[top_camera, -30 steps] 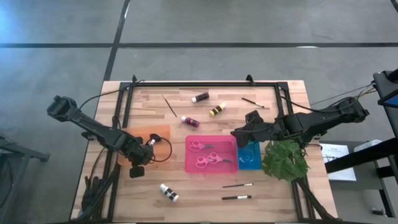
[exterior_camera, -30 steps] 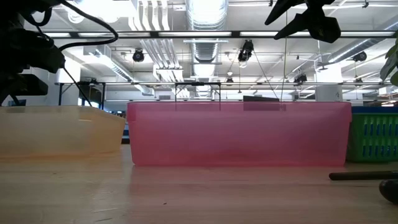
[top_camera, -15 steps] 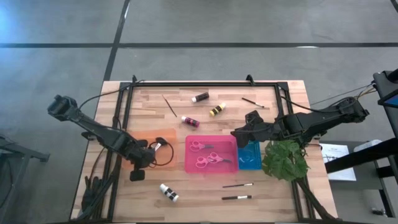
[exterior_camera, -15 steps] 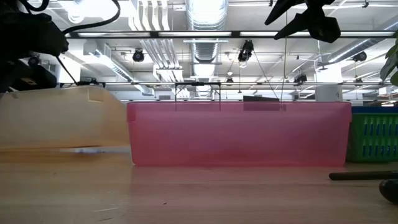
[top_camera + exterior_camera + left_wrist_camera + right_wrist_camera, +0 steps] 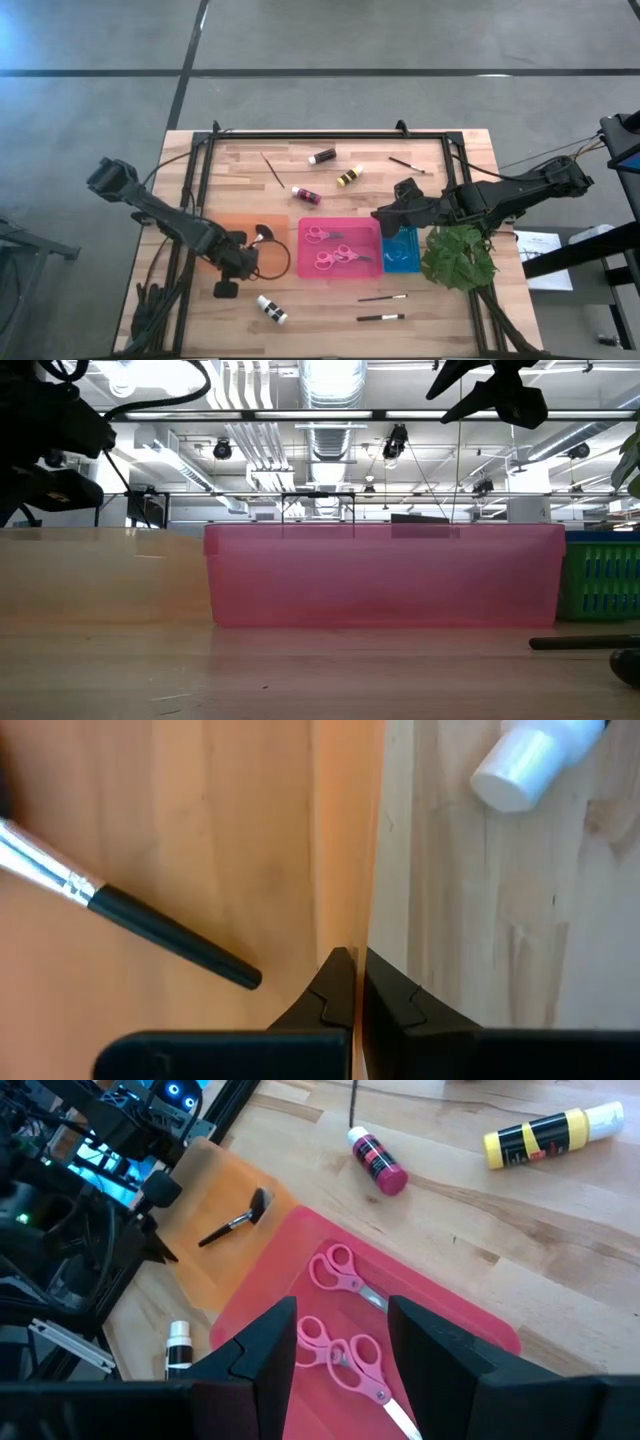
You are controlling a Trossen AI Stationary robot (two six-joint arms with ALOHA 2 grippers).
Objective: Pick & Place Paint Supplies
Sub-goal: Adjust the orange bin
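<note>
The orange tray (image 5: 240,225) sits on the table left of the pink tray (image 5: 338,270), with one dark-handled brush (image 5: 170,935) lying inside it. My left gripper (image 5: 352,955) is shut on the orange tray's near wall. My right gripper (image 5: 340,1340) hangs open above the pink tray, which holds three pink-handled scissors (image 5: 345,1355). Paint bottles lie loose: dark (image 5: 322,156), yellow (image 5: 349,177), pink (image 5: 306,194) and white (image 5: 271,309). More brushes lie at the far side (image 5: 272,169) and near side (image 5: 383,297). My left gripper pinches the orange tray's thin near wall (image 5: 345,925) between its two fingers, one finger inside the tray and one outside. The fingers come from above, pointing down. The tray's bottom rests on the table.
A blue tray (image 5: 401,250) stands right of the pink one, and a green leafy plant (image 5: 458,257) beside it. Black frame rails (image 5: 200,170) run along the table's left, far and right sides. A cable loops beside the orange tray (image 5: 285,262).
My left gripper has gone toward the table's near edge, rolling a little, and has dragged the orange tray along the table with it. The tray's right end now stands close beside the pink tray. My right gripper has kept still.
</note>
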